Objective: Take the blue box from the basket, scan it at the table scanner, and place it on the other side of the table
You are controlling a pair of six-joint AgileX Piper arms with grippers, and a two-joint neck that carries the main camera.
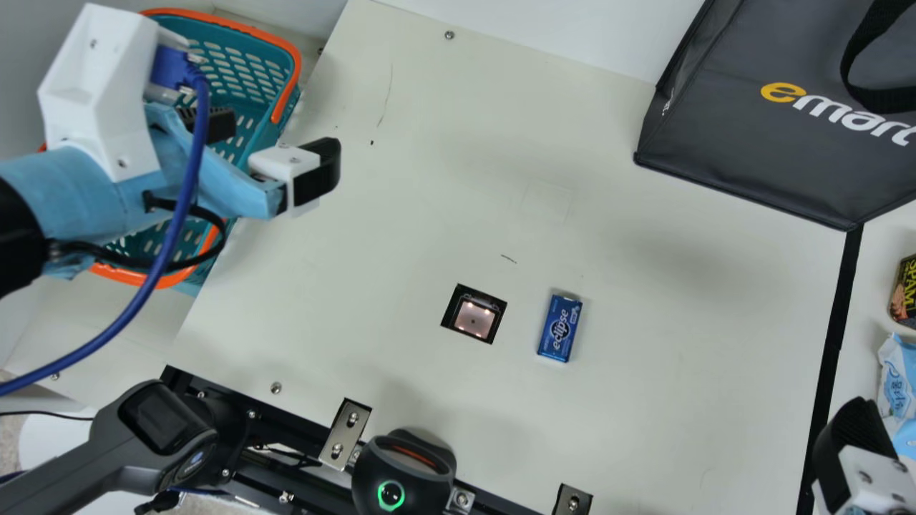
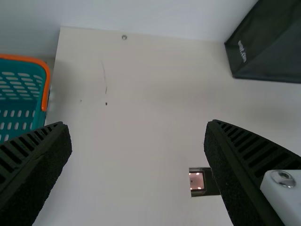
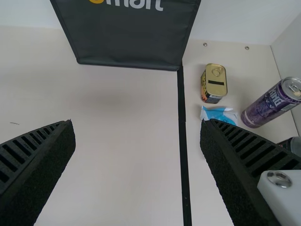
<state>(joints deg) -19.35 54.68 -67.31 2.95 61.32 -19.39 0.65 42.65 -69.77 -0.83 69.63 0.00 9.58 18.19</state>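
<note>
Main view: the flat blue rectangular box (image 1: 559,328) is lying just right of the square black-framed scanner (image 1: 474,314). Removal is looking done, scanning unclear, placing remaining. Its long axis is pointing near-to-far, leaning right.

Left wrist view: the black-fingered left gripper (image 2: 138,128) is gaping, empty.

Right wrist view: the black-fingered right gripper (image 3: 136,127) is gaping, empty.

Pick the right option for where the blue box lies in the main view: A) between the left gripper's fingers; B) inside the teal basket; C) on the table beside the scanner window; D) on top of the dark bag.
C: the blue box lies on the cream table just right of the scanner window, with bare tabletop between them.
</note>
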